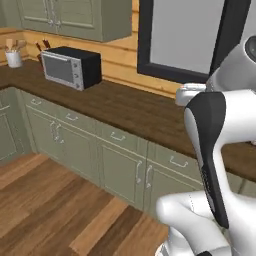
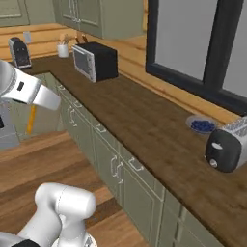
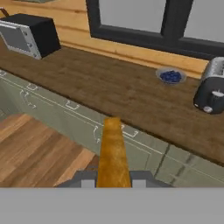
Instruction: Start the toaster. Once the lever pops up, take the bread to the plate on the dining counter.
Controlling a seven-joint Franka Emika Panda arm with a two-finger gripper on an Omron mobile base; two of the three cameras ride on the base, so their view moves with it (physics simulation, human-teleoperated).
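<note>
The pincer (image 3: 113, 183) is closed on the bread (image 3: 113, 153), which shows edge-on in the hand view as a tall golden-brown strip rising between the two fingertips (image 3: 86, 180). In the right base view the same slice (image 2: 32, 119) hangs as a thin orange sliver below the white arm, over the wooden floor (image 2: 43, 164) and clear of the bench (image 2: 144, 130). The toaster (image 2: 226, 144) stands on that long wooden bench near the window (image 2: 193, 43), its black end panel and pale knob facing the room; the lever is too small to make out. Just beside it, towards the wall, sits a grey bowl of blueberries (image 2: 201, 125). Well along the bench to the left is the microwave (image 2: 95, 61), with a white utensil pot (image 2: 62, 49) behind it. Green drawers (image 1: 120, 135) run under the bench top.
</note>
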